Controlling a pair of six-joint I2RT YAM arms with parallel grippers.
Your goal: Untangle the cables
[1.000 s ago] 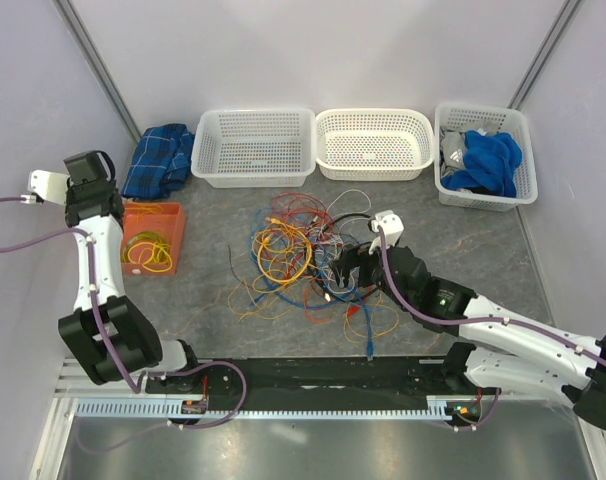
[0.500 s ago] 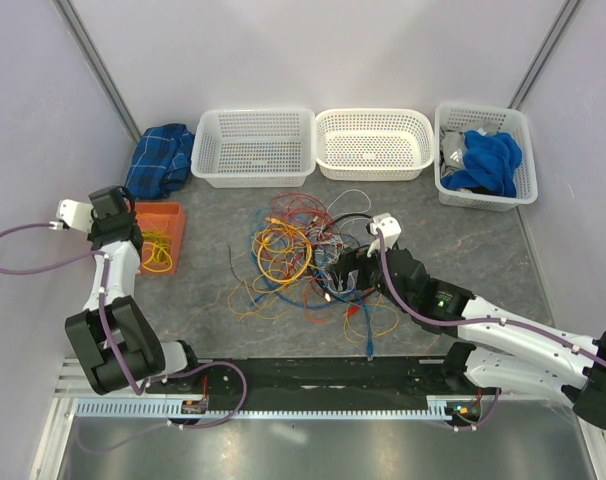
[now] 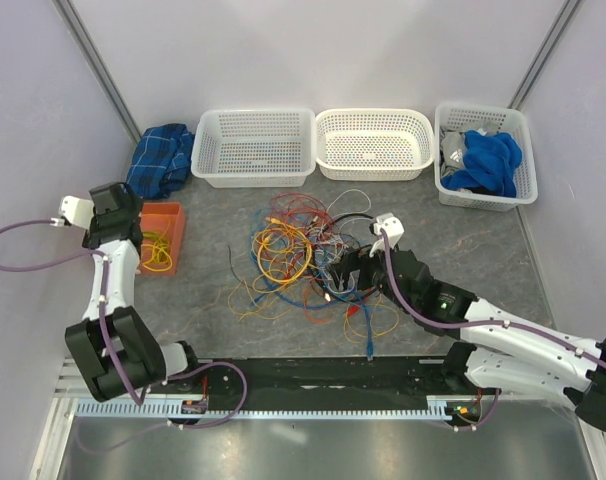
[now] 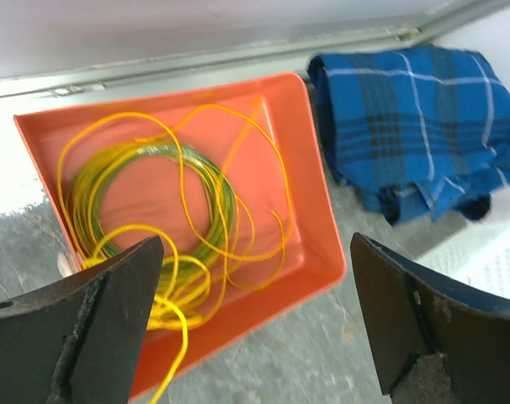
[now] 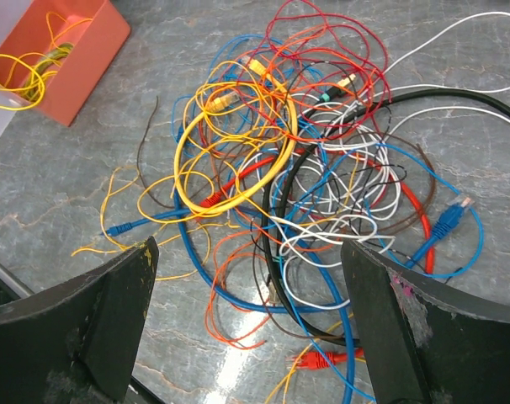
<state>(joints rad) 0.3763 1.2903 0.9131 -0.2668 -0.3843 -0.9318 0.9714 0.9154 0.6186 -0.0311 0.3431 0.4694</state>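
1. The desk (image 3: 463, 250) is carrying the cables (image 3: 298, 262) as one jumble at the centre of the top view, with most strands crossing one another.
2. The right jaws are hovering wide apart over the jumble's right side, gripping nothing.
3. The left jaws are hanging wide apart and empty over the orange tray (image 4: 301, 194) at the left of the frame, where a yellow-green coil (image 4: 154, 151) is sitting.
4. Judgement: the step in hand is choosing one strand. The yellow loop (image 5: 238, 200) is lying uppermost in the right wrist view and is looking the easiest to take. The sound approach is gripping it alone, clear of the black loop (image 5: 265, 231), and lifting slowly so that no knots are tightening.
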